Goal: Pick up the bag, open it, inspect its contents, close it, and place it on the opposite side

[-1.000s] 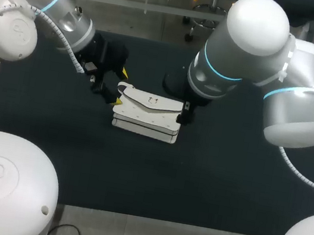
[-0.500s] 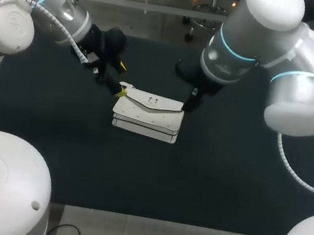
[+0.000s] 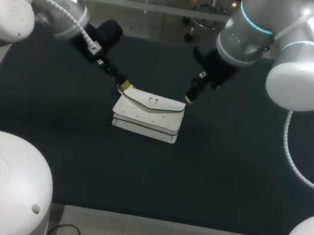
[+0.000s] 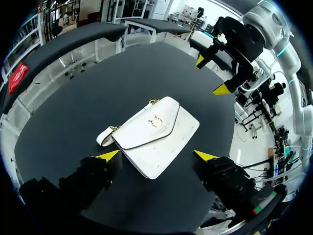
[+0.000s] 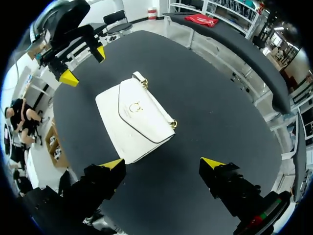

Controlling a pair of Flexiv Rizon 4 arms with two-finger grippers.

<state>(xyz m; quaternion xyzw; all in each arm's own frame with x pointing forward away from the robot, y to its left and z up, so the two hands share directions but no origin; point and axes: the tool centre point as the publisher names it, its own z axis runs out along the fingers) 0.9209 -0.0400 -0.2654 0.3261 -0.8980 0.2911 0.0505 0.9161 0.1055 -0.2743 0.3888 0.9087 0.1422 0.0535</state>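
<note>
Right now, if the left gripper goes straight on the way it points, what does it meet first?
Most likely the white bag, lying flat ahead of the left gripper; nothing shows in between, though depth is unclear.

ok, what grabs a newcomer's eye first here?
A white rectangular flap handbag with a gold clasp lies closed and flat at the middle of the black table. The yellow-tipped left tool and right tool hang open above its two ends, neither touching it.
</note>
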